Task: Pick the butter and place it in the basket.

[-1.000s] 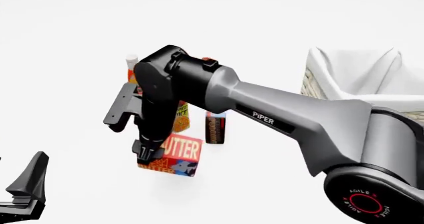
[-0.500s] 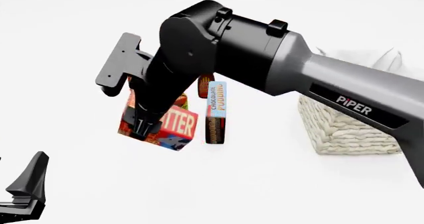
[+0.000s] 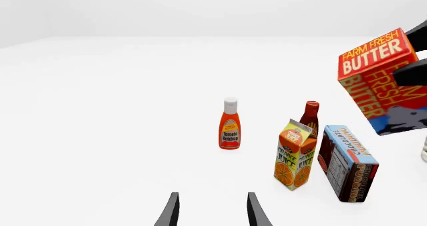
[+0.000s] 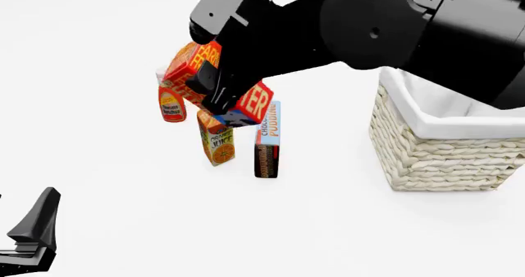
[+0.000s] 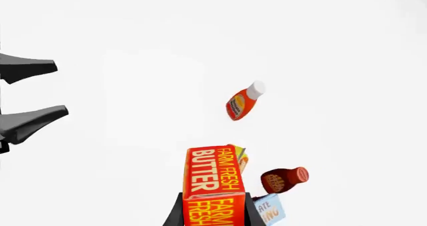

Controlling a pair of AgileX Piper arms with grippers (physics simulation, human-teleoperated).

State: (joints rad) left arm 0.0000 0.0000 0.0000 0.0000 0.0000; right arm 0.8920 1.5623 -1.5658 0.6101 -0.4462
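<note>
The butter (image 4: 190, 61), a red-orange box lettered "FARM FRESH BUTTER", hangs tilted in the air above the other groceries, left of the basket. My right gripper (image 4: 216, 85) is shut on it; dark fingers (image 5: 175, 217) clamp its two sides in the right wrist view, where the butter (image 5: 213, 178) fills the lower middle. It also shows in the left wrist view (image 3: 380, 78), well off the table. The cream wicker basket (image 4: 439, 157) with a white liner stands at the right. My left gripper (image 3: 212, 213) is open and empty, low at the near left (image 4: 33, 228).
Under the butter stand a ketchup bottle (image 4: 171, 107), an orange juice carton (image 4: 217, 140) and a chocolate pudding box (image 4: 267, 140). A dark brown sauce bottle (image 3: 310, 117) stands behind the carton. The right arm's big black body spans the top of the front view.
My right gripper has lifted the butter off the table, up and back over the groceries. The arm has swung upward, uncovering the basket. The left arm has not moved.
</note>
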